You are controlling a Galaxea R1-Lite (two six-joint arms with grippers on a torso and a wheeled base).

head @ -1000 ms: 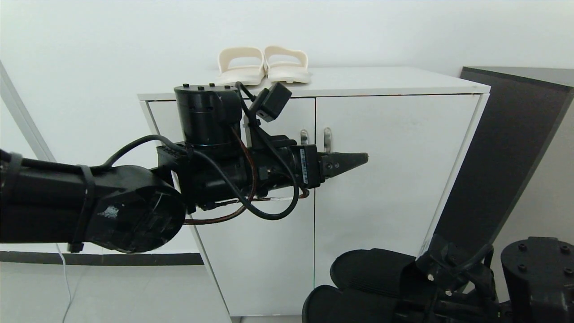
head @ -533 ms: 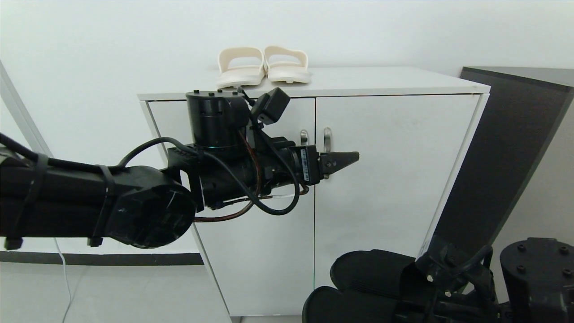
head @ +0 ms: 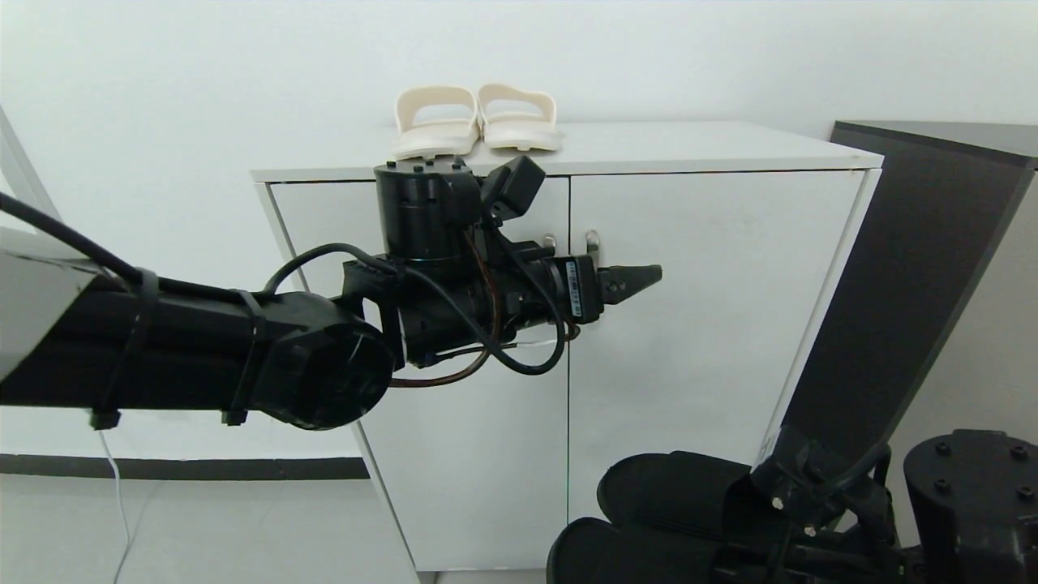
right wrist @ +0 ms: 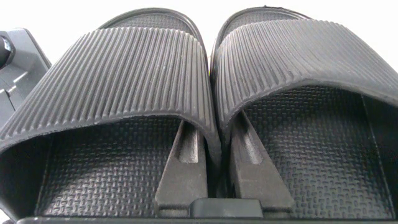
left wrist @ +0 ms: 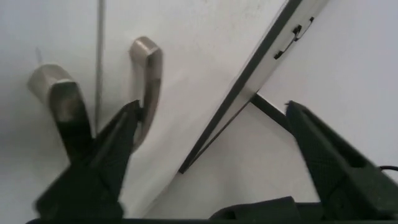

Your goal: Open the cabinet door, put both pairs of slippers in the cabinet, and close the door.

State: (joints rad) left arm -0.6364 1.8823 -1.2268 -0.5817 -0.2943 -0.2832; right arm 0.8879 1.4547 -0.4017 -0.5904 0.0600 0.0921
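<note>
The left gripper [head: 645,277] stands spread, nothing held between its fingers, facing the closed cabinet [head: 714,324] doors. The right door's handle [left wrist: 147,74], long axis upright, lies just beside one fingertip [left wrist: 127,121] and inside the gap, so by my judgement the gripper need not shift sideways to straddle it. The left arm is the nearer; the right gripper [right wrist: 214,165], low and well apart from the handle, is clamped on the black slippers [right wrist: 124,81], while the cream slippers [head: 476,118] rest on the cabinet top above the left gripper.

Closed cabinet doors [head: 697,324] before left pincer [head: 649,277]
</note>
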